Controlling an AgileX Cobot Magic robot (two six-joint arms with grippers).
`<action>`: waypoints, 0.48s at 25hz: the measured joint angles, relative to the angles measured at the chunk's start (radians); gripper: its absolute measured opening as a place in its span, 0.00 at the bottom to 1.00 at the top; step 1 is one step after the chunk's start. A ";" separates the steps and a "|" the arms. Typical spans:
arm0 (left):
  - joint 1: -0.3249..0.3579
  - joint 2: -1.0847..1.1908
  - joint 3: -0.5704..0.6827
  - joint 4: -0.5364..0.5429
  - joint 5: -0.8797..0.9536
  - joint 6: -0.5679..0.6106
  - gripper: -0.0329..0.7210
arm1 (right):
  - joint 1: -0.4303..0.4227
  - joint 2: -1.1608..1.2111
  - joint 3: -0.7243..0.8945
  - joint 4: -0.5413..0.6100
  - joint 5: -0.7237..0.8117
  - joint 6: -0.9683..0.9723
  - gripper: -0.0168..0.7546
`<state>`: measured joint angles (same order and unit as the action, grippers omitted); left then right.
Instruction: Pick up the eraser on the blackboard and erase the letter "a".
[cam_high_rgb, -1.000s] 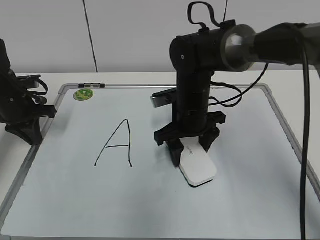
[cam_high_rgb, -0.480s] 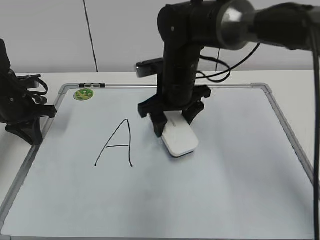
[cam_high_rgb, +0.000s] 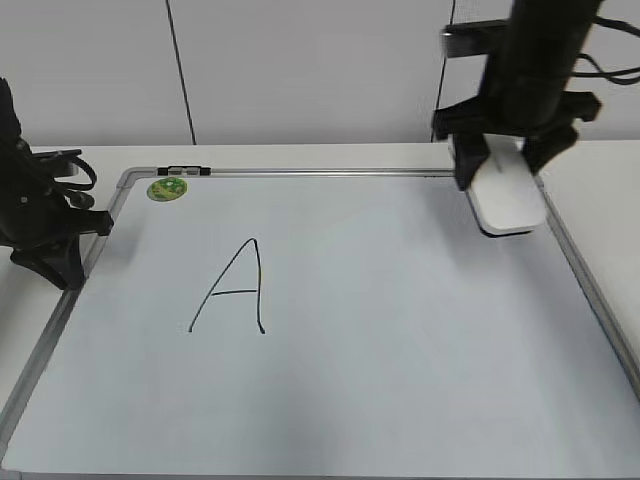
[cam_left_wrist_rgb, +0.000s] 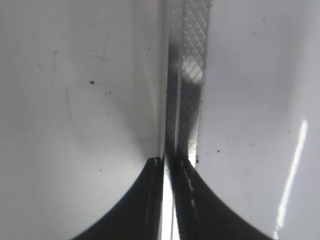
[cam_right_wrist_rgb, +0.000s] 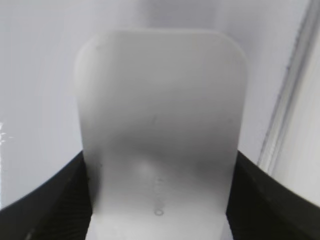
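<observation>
Right wrist view: eraser (cam_right_wrist_rgb: 160, 125) between the jaws' tips.

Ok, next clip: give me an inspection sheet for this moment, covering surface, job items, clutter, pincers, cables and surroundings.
Surface: white table under the blackboard.
Job items: eraser held off the board near its far right corner; no lowercase "a" seen, only the capital A.
Clutter: round green magnet at the far left corner.
Pincers: right pincer shut on the eraser; left pincer shut, holding nothing, at the board's left frame.
Cables: black cables beside the left arm and behind the right arm.
Surroundings: pale wall panels.
</observation>
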<state>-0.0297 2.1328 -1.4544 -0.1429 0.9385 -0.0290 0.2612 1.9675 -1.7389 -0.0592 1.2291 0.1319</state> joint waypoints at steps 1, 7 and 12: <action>0.000 0.000 0.000 0.000 0.000 0.000 0.12 | -0.024 -0.021 0.038 -0.002 0.000 0.000 0.69; 0.000 0.000 0.000 0.000 0.000 0.000 0.12 | -0.084 -0.106 0.262 -0.004 0.000 0.001 0.69; 0.000 0.000 0.000 0.000 0.000 0.000 0.12 | -0.086 -0.155 0.408 -0.005 -0.006 0.001 0.69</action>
<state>-0.0297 2.1328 -1.4544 -0.1429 0.9390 -0.0290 0.1755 1.8120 -1.3310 -0.0646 1.2231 0.1325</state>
